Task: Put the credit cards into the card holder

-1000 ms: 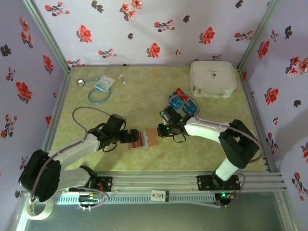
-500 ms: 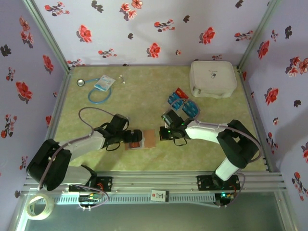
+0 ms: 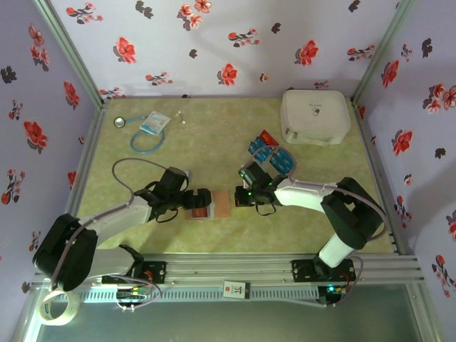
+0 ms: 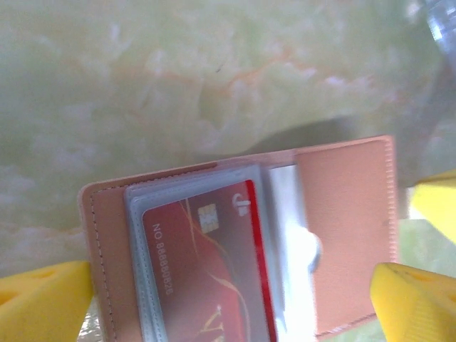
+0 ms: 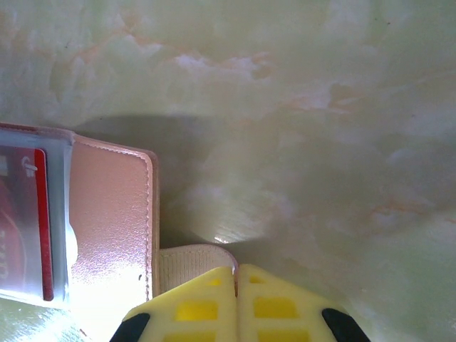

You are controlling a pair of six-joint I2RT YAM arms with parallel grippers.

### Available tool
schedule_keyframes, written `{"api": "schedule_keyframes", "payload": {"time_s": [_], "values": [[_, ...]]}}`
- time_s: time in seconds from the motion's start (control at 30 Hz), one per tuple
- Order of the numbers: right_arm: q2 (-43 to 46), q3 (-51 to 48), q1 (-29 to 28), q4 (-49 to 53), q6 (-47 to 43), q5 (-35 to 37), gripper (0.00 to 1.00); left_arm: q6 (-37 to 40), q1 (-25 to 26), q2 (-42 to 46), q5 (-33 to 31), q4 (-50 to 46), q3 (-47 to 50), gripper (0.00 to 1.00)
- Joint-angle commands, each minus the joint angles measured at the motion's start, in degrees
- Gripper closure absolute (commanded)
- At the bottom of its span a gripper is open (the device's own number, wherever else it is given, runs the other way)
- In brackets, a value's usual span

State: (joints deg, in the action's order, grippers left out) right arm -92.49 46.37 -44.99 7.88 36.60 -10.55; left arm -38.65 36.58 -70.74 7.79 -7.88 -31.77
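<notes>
The tan-pink card holder (image 3: 222, 205) lies open near the middle of the table. A red credit card (image 4: 199, 278) sits in its clear pocket, and the same card (image 5: 21, 214) shows at the left edge of the right wrist view. My left gripper (image 3: 200, 202) is open, with its yellow fingertips (image 4: 43, 299) straddling the holder (image 4: 349, 214) from the left. My right gripper (image 5: 237, 274) is shut on the holder's pale elastic strap (image 5: 189, 260) at the right edge of the holder (image 5: 114, 214). Several loose red and blue credit cards (image 3: 271, 152) lie behind the right gripper (image 3: 240, 195).
A big white rounded case (image 3: 315, 116) stands at the back right. A blue-white packet (image 3: 153, 124) with a looped blue cord (image 3: 144, 147) lies at the back left. Flowered walls close in the table on three sides.
My right gripper has closed fully on the holder's strap. My left gripper has shifted a little to the right over the open holder and stays open.
</notes>
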Motion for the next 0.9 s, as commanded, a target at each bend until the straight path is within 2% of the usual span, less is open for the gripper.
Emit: {"api": "schedule_keyframes", "payload": {"time_s": [0.0, 0.33, 0.87], "values": [[-0.52, 0.74, -0.07, -0.59, 0.57, -0.79, 1.00, -1.18, -0.19, 2.83, 2.15, 1.03, -1.71, 0.00], [-1.41, 1.79, -0.01, -0.41, 0.10, -0.62, 1.00, -4.52, 4.73, 0.75, 3.11, 5.30, -6.11, 0.00], [-1.21, 1.19, 0.78, -1.46, 0.25, -0.86, 1.00, -14.86, 8.58, -11.47, 2.18, 23.48, -3.88, 0.00]]}}
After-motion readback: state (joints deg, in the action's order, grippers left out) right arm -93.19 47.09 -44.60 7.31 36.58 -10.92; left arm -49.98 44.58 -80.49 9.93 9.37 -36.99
